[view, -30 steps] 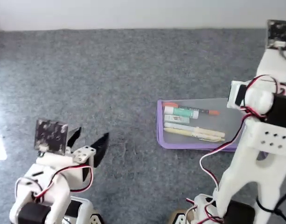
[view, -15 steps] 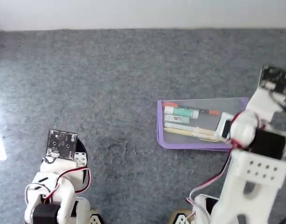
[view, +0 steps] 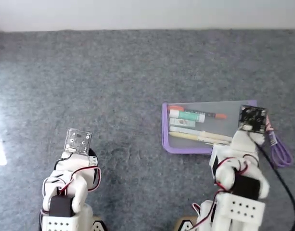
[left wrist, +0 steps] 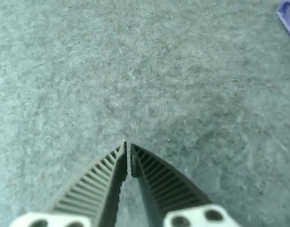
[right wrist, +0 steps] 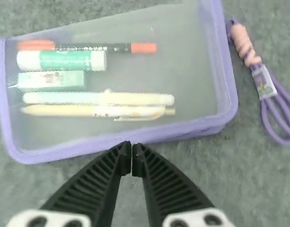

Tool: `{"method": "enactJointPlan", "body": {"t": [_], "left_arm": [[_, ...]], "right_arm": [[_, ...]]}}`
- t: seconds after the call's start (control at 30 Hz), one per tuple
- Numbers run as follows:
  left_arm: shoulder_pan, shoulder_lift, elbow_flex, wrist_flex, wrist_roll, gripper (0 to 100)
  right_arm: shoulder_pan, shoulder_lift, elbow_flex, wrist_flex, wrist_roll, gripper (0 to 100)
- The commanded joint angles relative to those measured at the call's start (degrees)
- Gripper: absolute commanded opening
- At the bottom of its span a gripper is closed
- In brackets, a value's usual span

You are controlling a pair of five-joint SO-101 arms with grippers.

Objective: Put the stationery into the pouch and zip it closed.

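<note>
A clear pouch with purple edging (view: pixel 205 126) (right wrist: pixel 116 90) lies flat on the grey carpet at the right. Inside it lie a pen with orange ends (right wrist: pixel 88 47), a green glue stick (right wrist: pixel 62 60), an eraser (right wrist: pixel 50 79) and two pale pens (right wrist: pixel 97 105). A purple cord loop (view: pixel 278 150) (right wrist: pixel 277 111) trails from its right end. My right gripper (right wrist: pixel 131 158) is shut, its tips just short of the pouch's near edge. My left gripper (left wrist: pixel 127 158) is shut over bare carpet, far left of the pouch.
Grey carpet covers the whole table. A white wall (view: pixel 147 14) runs along the far edge. Both arms are folded back near the front edge, the left arm (view: pixel 70 187) and the right arm (view: pixel 238 178). A corner of the pouch (left wrist: pixel 287 14) shows in the left wrist view.
Both arms have pulled back toward the front edge. The left gripper has gone from open to shut. The right arm has dropped down from over the pouch's right end, uncovering the cord loop.
</note>
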Motion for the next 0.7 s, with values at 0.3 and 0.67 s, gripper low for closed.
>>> {"method": "enactJointPlan", "body": {"t": [0.3, 0.67], "left_arm": [[-0.44, -0.53, -0.04, -4.13, 11.78, 2], [-0.53, -0.53, 0.04, 0.44, 16.26, 1]], "right_arm": [[-8.66, -22.2, 24.44, -8.48, 1.93, 0.9], [-12.44, -29.14, 28.22, 0.92, 1.85, 0.9]]}}
